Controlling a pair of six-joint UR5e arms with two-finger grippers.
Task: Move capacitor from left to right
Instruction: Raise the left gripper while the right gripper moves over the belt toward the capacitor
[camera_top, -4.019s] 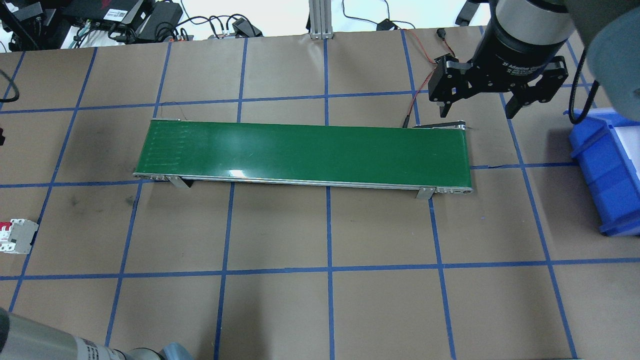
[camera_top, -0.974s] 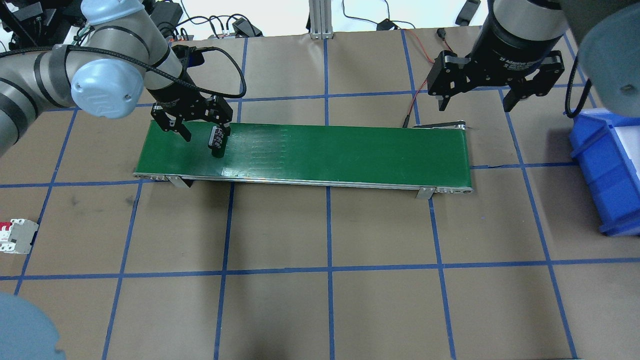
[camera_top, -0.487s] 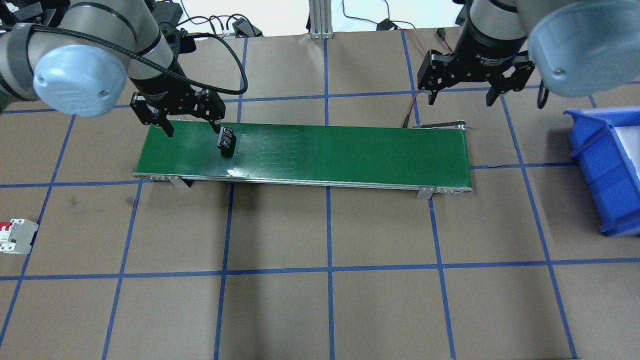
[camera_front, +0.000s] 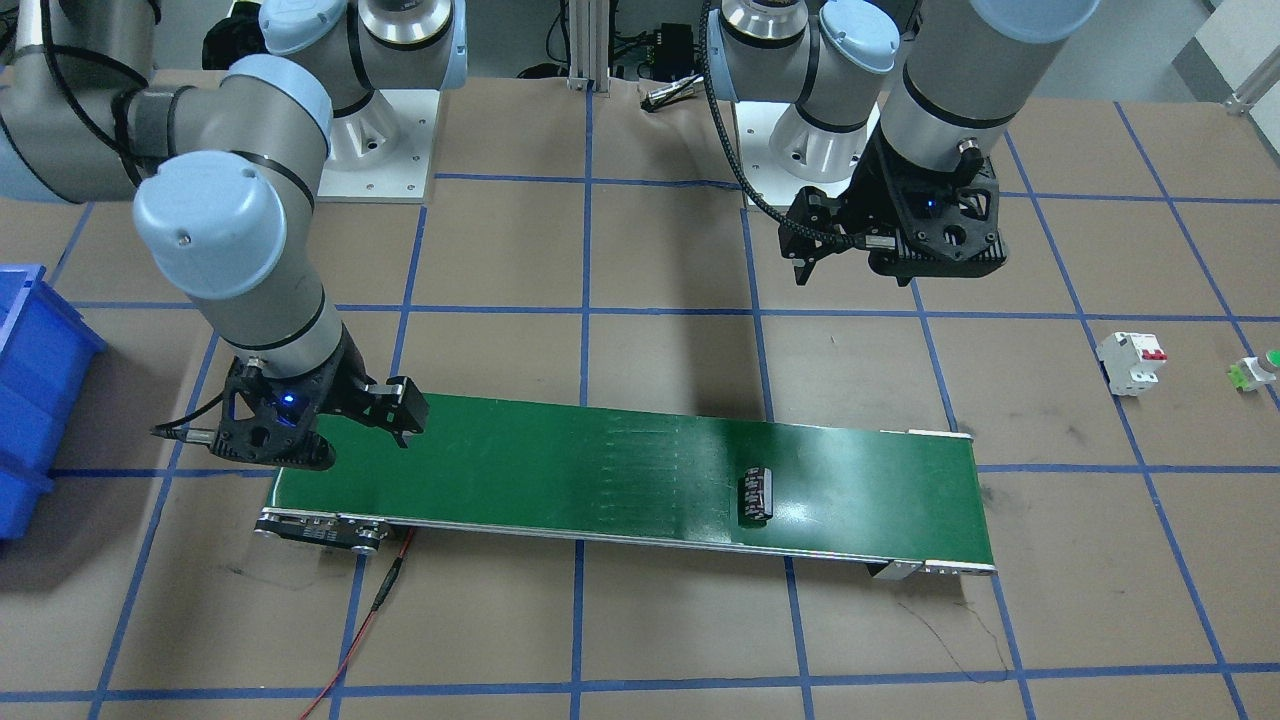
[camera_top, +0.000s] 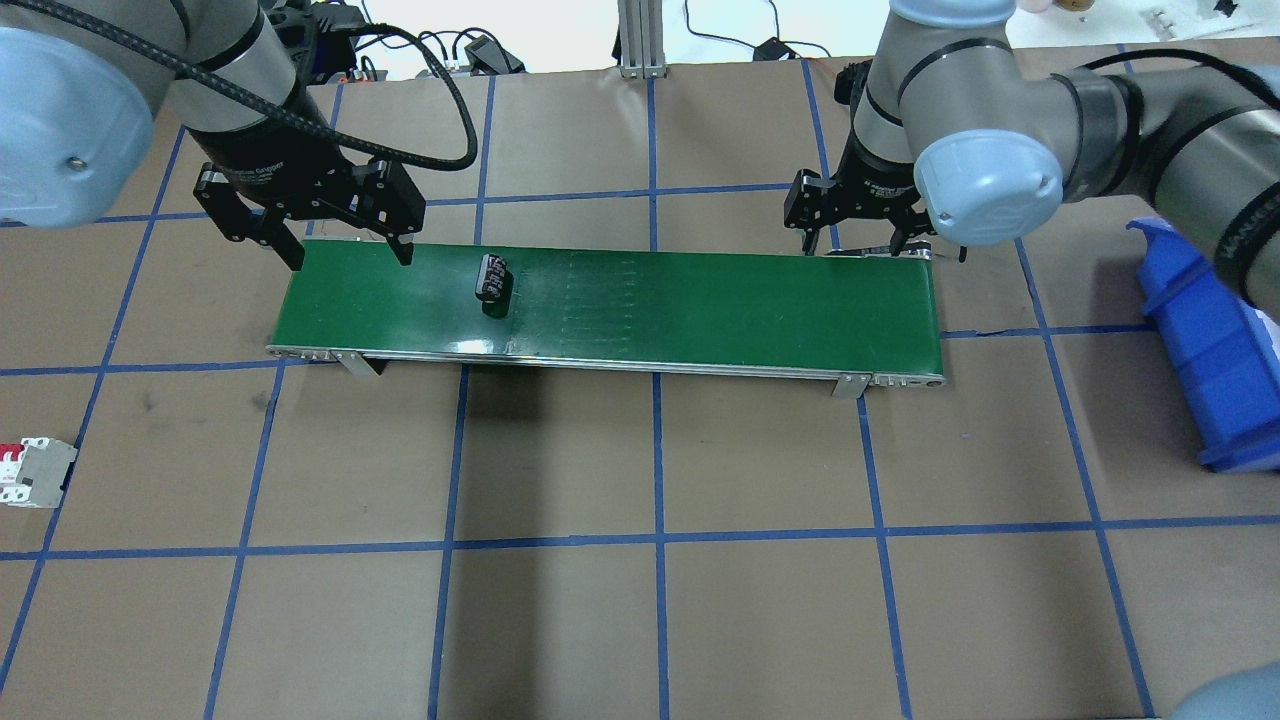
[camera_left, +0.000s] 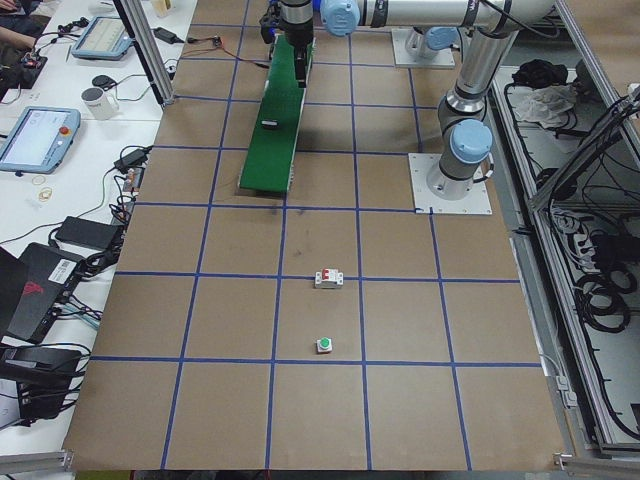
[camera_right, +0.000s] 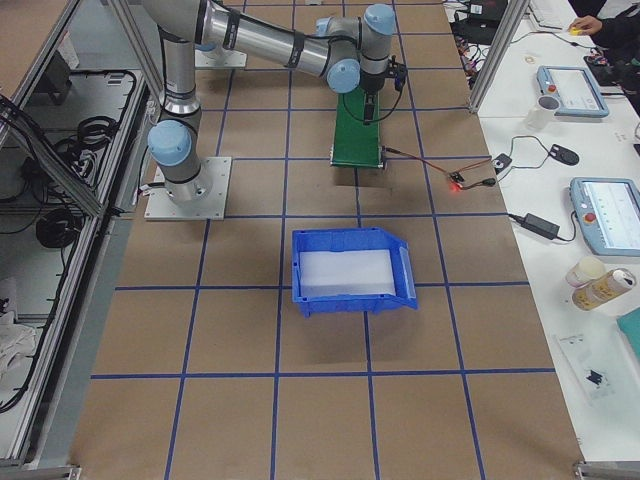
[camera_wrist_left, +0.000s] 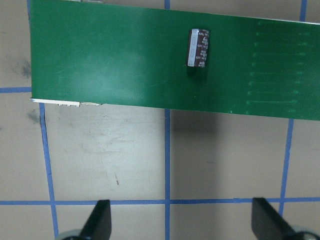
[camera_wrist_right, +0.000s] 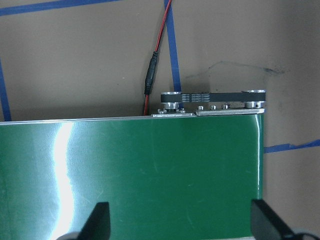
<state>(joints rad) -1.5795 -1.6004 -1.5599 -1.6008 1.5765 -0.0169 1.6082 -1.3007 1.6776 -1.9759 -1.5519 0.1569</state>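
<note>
The capacitor (camera_top: 491, 280), a stubby black cylinder with pale markings, lies on its side on the left part of the green conveyor belt (camera_top: 700, 300). It also shows in the front-facing view (camera_front: 756, 496) and the left wrist view (camera_wrist_left: 198, 48). My left gripper (camera_top: 350, 258) is open and empty, raised over the belt's left back edge, apart from the capacitor. In its wrist view the left gripper (camera_wrist_left: 182, 222) has wide-apart fingers. My right gripper (camera_top: 862, 240) is open and empty over the belt's right end (camera_wrist_right: 210, 165).
A blue bin (camera_top: 1215, 350) with a white liner stands right of the belt. A white breaker with red switches (camera_top: 35, 475) sits at the table's left edge, a green-capped push-button (camera_front: 1255, 372) beyond it. A red wire (camera_wrist_right: 155, 60) runs from the belt's right end.
The capacitor has travelled right along the belt, away from my left gripper. The left gripper has risen and opened wide. My right gripper has moved in over the belt's right end.
</note>
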